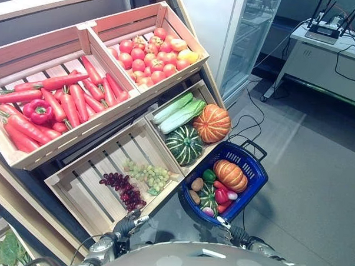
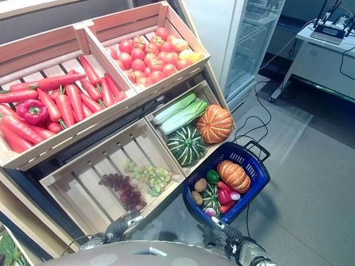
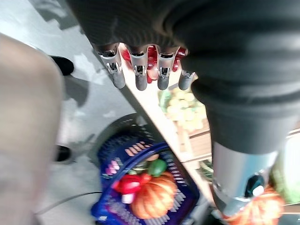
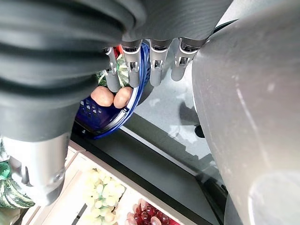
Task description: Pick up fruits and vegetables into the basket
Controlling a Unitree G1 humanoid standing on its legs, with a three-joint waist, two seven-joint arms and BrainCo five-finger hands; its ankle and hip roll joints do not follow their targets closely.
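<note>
- On the floor beside the lower crates stands my landmark, the blue basket (image 1: 255, 172). In the left eye view it already holds an orange pumpkin (image 1: 230, 175), a green pepper (image 1: 208, 175), two brown potatoes (image 1: 196, 184) and a small striped squash (image 1: 208, 196). I judge it sits just off the shelf's corner so a short carry from any crate ends over it.
- Left of the basket in the same view, the nearest crate (image 1: 87, 185) holds green grapes (image 1: 147, 176) and dark red grapes (image 1: 123, 188). Just above the basket lie a striped green pumpkin (image 1: 184, 144), a large orange pumpkin (image 1: 212, 123) and pale cabbages (image 1: 179, 112).
- In the right eye view, well up and left of the basket, the sloped upper crates hold carrots (image 2: 67, 101) with a red pepper (image 2: 31, 110), and red tomatoes (image 2: 150, 55); the slope keeps the produce facing me.
- In the left wrist view my left hand (image 3: 140, 65) hangs over the grape crate's front edge, its fingers (image 3: 115, 70) straight, relaxed and empty, with the grapes just past them.
- In the right wrist view my right hand (image 4: 150, 58) hangs over the basket's rim, fingers straight and holding nothing, potatoes just beyond the tips. I judge both hands are between picks, and the grapes look the closest reach.
</note>
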